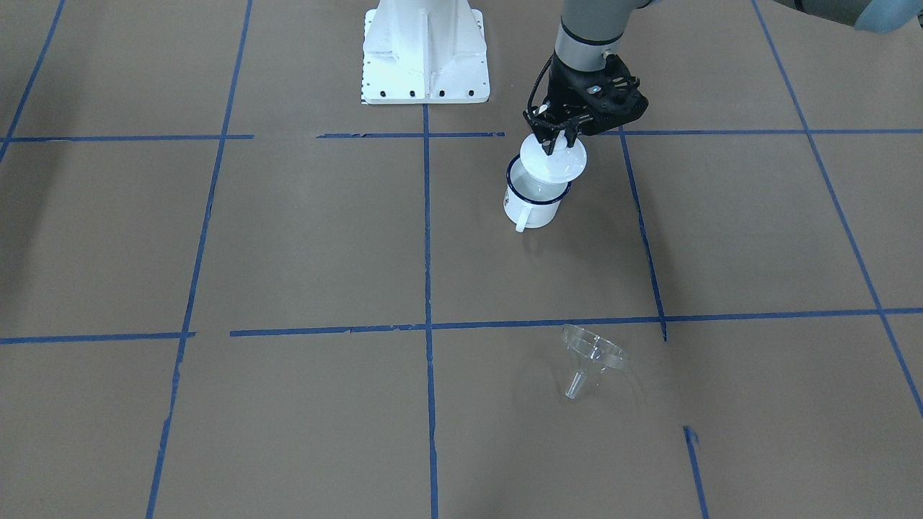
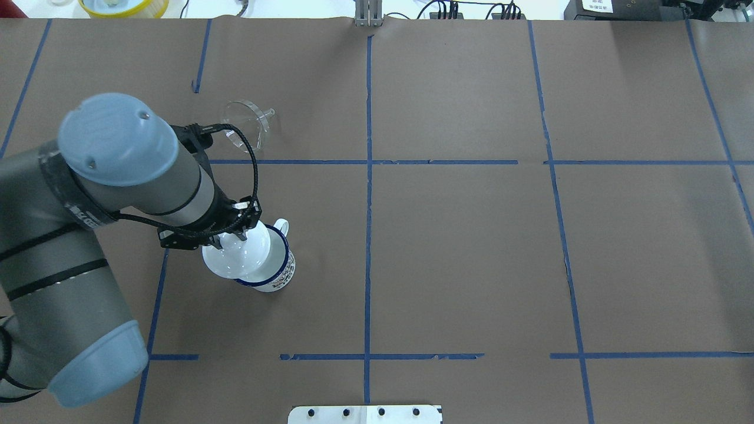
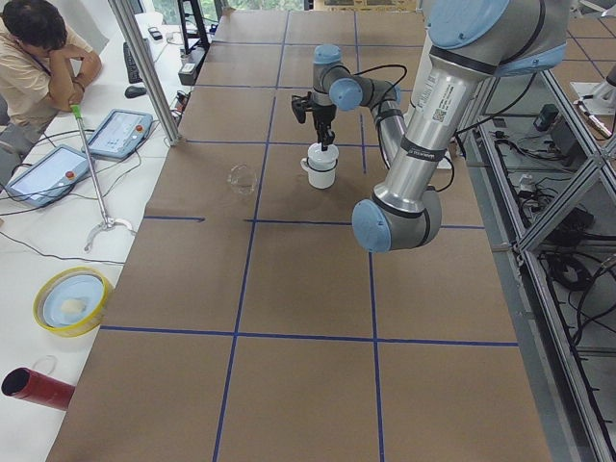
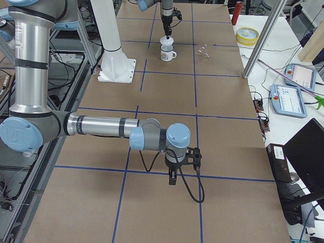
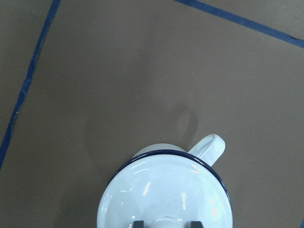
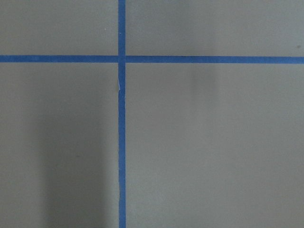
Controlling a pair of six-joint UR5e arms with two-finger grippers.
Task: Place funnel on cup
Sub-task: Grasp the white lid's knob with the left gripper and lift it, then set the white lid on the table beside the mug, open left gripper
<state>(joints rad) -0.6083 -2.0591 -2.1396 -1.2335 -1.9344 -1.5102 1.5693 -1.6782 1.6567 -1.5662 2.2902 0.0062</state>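
The cup (image 1: 532, 203) is a white mug with a dark blue rim, standing upright on the brown table with its handle (image 5: 209, 147) free. My left gripper (image 1: 556, 142) is shut on the knob of a round white lid (image 1: 554, 164) and holds it just above the mug's mouth, shifted to one side so that part of the rim shows. The clear funnel (image 1: 591, 351) lies on its side on the table, well away from the mug, and also shows in the overhead view (image 2: 247, 121). My right gripper (image 4: 172, 175) hangs low over bare table far from both; I cannot tell whether it is open or shut.
The robot's white base plate (image 1: 425, 61) stands close behind the mug. Blue tape lines grid the table. Off the table's far side are a yellow bowl (image 3: 72, 298), a red cylinder (image 3: 34, 387), tablets and a seated operator (image 3: 38, 48).
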